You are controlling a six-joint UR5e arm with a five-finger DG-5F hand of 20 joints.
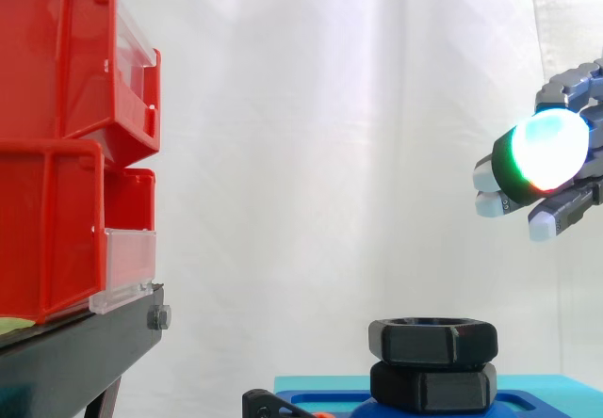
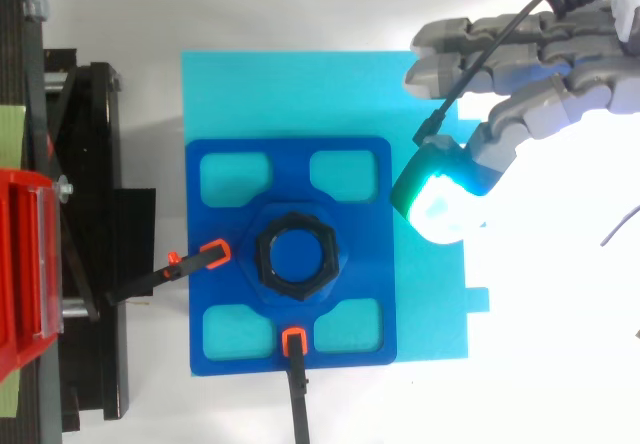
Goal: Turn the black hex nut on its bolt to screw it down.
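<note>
The black hex nut [image 1: 432, 339] sits on top of its bolt above a second black hex piece [image 1: 433, 386], in the middle of a dark blue fixture plate [image 2: 375, 179]. From above the nut [image 2: 294, 254] shows as a black ring with blue inside it. My hand [image 1: 556, 159] hangs high to the right of the nut, well apart from it and touching nothing. Its fingers are nearly straight and spread, with one glowing pad [image 2: 440, 199] facing toward the front. In the top view the hand [image 2: 540, 74] reaches in from the upper right.
The fixture plate rests on a light blue board [image 2: 430, 314]. Two black clamps with orange tips [image 2: 215, 256] [image 2: 293, 341] hold the plate at its left and front. Stacked red bins [image 1: 66, 145] on a black stand [image 1: 75, 352] stand to the left.
</note>
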